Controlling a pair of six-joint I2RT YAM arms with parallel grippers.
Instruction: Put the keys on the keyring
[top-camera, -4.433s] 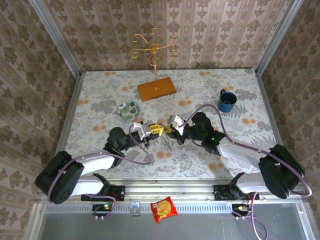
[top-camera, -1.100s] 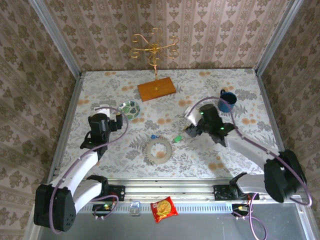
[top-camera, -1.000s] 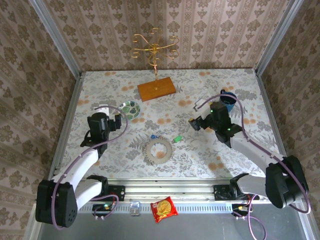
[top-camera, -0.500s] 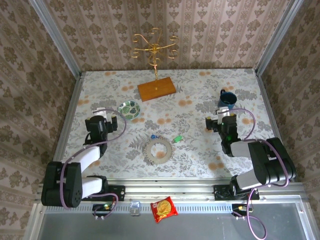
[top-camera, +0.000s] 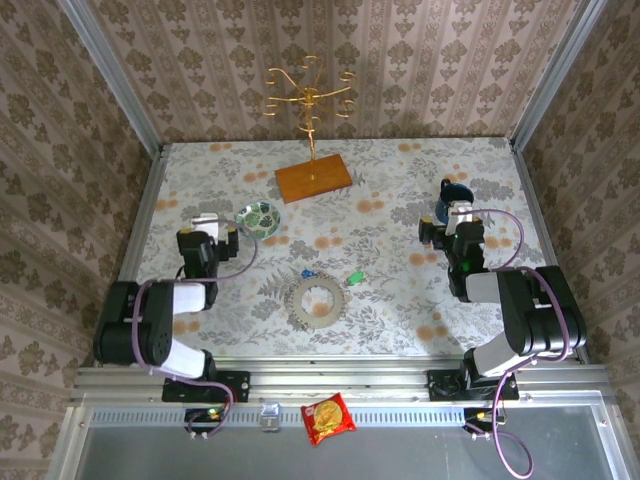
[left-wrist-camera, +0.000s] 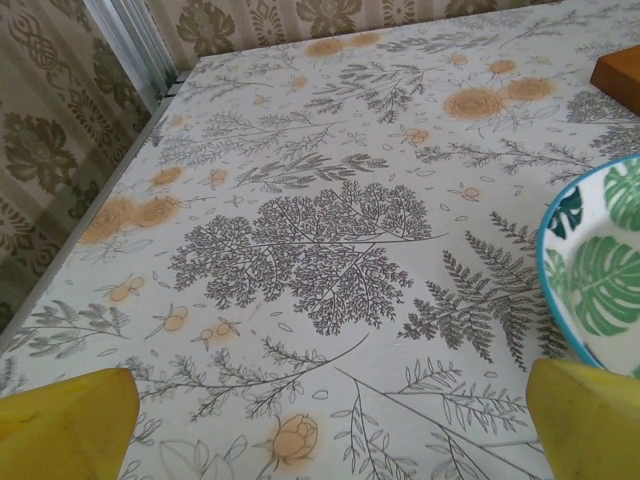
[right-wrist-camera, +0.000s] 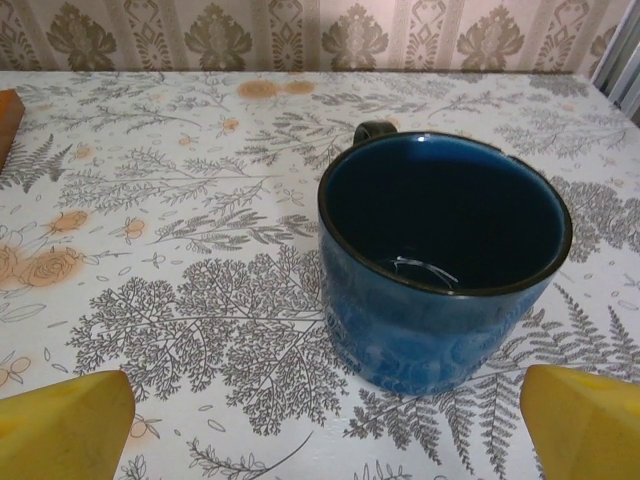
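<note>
Right gripper (top-camera: 449, 222) withdrew; green key (top-camera: 354, 277) lies diagonally.

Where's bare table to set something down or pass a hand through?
Bare: the middle stretch between wooden base and mug; the far-left corner beyond the bowl; the near strip right of the keyring. Crowded: just beyond the keyring, where the blue key and green key lie.

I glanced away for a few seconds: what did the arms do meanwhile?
Both arms drew back from the middle, where their grippers met at the keyring. The left gripper sits by the bowl, the right gripper by the mug, both open. The keyring, let go, lies flat with the blue key and green key beside it. Bowl, mug and stand stayed put.
</note>
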